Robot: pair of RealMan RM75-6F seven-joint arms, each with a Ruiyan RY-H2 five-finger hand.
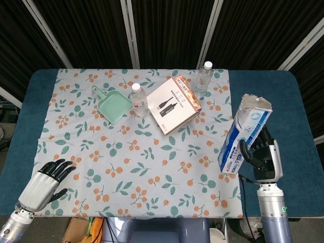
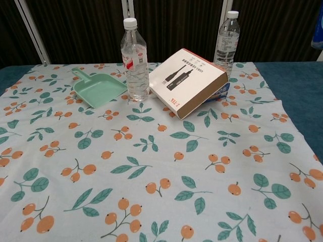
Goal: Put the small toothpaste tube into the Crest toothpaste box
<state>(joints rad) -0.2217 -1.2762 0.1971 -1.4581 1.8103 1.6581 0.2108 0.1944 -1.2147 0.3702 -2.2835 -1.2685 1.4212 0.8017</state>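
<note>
My right hand (image 1: 261,154) grips the Crest toothpaste box (image 1: 244,132) near its lower end. The blue-and-white box is held off the table, tilted, with its torn open top pointing up and away, over the cloth's right edge. A sliver of blue at the chest view's right border may be this box (image 2: 318,40). A small blue-and-white item (image 2: 223,92) peeks out from under the brown box; I cannot tell whether it is the toothpaste tube. My left hand (image 1: 44,180) hovers at the near left corner with its fingers apart, holding nothing.
A floral cloth (image 1: 136,167) covers the blue table. At the back stand a brown cardboard box (image 1: 174,104), two water bottles (image 1: 138,99) (image 1: 203,77) and a green dustpan (image 1: 114,105).
</note>
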